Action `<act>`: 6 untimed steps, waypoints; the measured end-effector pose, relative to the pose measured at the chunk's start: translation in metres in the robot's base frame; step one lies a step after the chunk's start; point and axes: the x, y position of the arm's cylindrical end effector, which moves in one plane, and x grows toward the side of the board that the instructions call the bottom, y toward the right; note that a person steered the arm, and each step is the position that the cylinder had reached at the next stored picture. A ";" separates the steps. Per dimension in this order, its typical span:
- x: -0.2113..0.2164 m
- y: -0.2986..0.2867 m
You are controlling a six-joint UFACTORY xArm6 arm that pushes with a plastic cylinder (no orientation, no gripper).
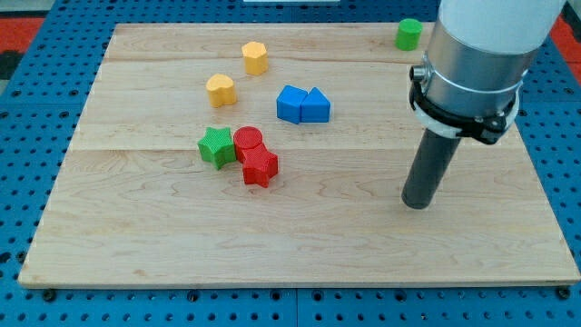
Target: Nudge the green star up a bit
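The green star (216,146) lies left of the board's middle, touching a red round block (248,141) on its right. A red star (260,167) sits just below that round block. My tip (416,203) rests on the board far to the view's right of the green star, a little lower than it, and touches no block.
Two blue blocks (302,104) sit together above the middle. A yellow block (221,89) and a yellow hexagon (255,57) lie toward the view's top left. A green cylinder (408,34) stands at the top right edge. The wooden board (136,236) sits on a blue pegboard.
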 end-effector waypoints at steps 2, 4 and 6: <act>0.050 -0.113; -0.038 -0.228; -0.120 -0.263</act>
